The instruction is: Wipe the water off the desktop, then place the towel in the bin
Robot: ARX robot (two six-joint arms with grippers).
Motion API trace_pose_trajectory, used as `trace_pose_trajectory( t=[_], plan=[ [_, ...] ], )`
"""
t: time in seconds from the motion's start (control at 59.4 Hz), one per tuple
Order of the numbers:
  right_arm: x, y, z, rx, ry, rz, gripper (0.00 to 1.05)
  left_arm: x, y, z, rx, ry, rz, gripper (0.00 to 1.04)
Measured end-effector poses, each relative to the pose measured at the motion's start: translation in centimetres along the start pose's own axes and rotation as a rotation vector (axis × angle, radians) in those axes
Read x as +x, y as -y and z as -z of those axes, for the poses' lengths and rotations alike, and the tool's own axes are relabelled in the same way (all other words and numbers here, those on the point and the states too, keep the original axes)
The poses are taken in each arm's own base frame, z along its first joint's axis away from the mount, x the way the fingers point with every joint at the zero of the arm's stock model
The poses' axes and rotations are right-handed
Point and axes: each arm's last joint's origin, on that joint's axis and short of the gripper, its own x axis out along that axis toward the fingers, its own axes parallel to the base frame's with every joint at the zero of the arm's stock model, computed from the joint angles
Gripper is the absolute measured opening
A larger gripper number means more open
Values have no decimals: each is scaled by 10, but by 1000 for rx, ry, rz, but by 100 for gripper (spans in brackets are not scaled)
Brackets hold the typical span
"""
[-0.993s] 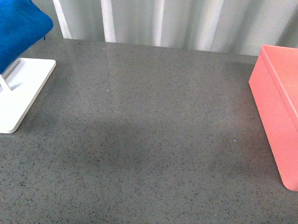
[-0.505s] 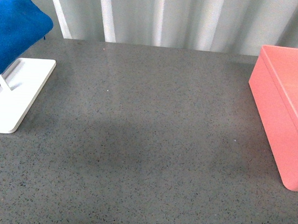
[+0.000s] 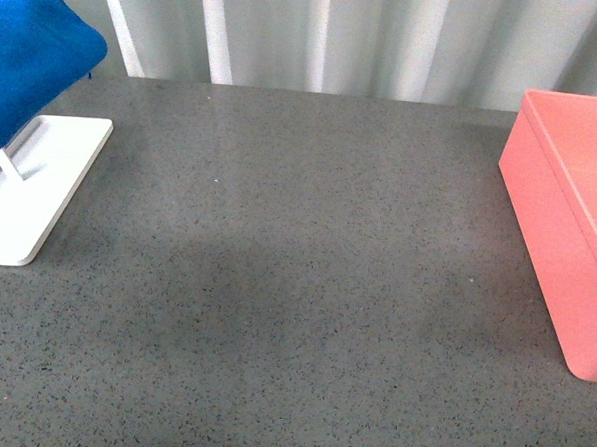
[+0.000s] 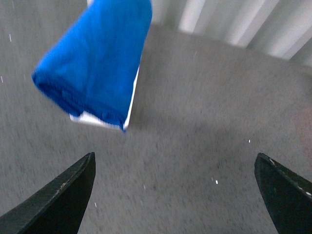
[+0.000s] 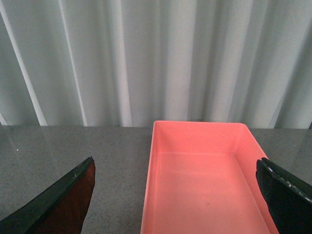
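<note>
The blue towel (image 3: 32,59) hangs over a rack at the far left of the grey speckled desktop (image 3: 295,283); it also shows in the left wrist view (image 4: 97,63). The salmon-pink bin (image 3: 569,218) stands at the right edge, and the right wrist view shows its inside (image 5: 204,180) empty. My left gripper (image 4: 175,195) is open above bare desktop, short of the towel. My right gripper (image 5: 175,195) is open, facing the bin. Neither arm shows in the front view. I cannot make out any water on the desktop.
The towel rack has a flat white base (image 3: 30,189) with a rod, at the left. A pale pleated curtain (image 3: 318,34) runs behind the desktop's far edge.
</note>
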Motion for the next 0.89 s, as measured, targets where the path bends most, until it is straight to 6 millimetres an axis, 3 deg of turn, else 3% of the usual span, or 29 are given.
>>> trace_pose_trajectory(
  t=[0.084, 0.269, 0.354, 0.455, 0.623, 0.758, 0.892],
  plan=[
    [0, 0, 0, 0, 0, 0, 98, 6, 5, -13, -81, -43, 17, 98],
    [0, 0, 0, 0, 0, 0, 98, 39, 20, -93, -86, 113, 100, 98],
    [0, 0, 0, 0, 0, 0, 98, 75, 28, -133, -50, 104, 96, 98],
    [0, 0, 0, 0, 0, 0, 98, 128, 38, -162, 32, -2, 80, 98],
    [0, 0, 0, 0, 0, 0, 98, 219, 52, -179, 183, -213, 36, 98],
    [0, 0, 0, 0, 0, 0, 98, 255, 51, -175, 218, -305, 10, 98],
    [0, 0, 0, 0, 0, 0, 98, 282, 37, -169, 224, -369, -51, 98]
  ],
)
